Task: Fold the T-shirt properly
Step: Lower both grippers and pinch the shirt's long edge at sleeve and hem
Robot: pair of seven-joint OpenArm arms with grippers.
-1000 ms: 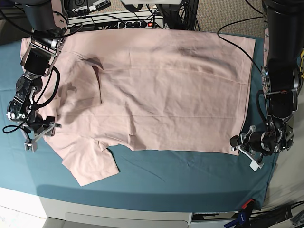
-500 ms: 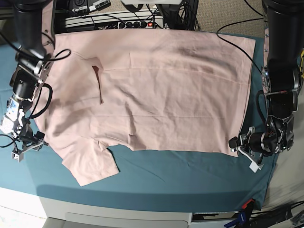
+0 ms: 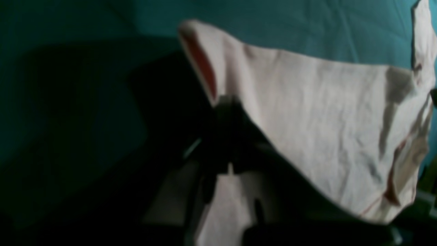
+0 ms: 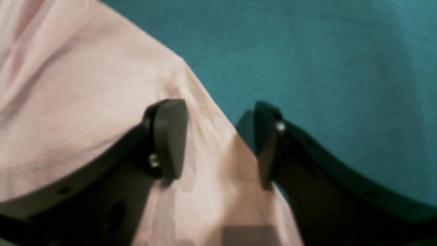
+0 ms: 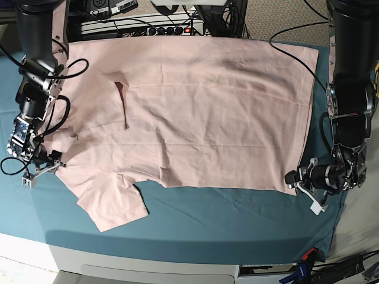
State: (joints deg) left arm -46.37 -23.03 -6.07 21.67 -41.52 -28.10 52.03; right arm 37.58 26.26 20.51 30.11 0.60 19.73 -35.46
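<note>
The T-shirt [image 5: 201,112] lies spread out flat on the teal cloth [image 5: 237,219], plain pink side up. It looks soft, thin and light, so I think it will bend and sag when lifted and may slide a little on the cloth. The best places to hold it look like the corners and edges, not the middle.

The left gripper [image 5: 299,182] has its jaws closed on the bottom corner of the T-shirt, and in the left wrist view the fabric hangs out from between them.

The right gripper [image 4: 218,143] has its jaws open. One jaw sits over the pink fabric, the other over the teal cloth, and the T-shirt's edge runs between them.

Beyond the jaws on the near side there is bare teal cloth, so there is room to move
</note>
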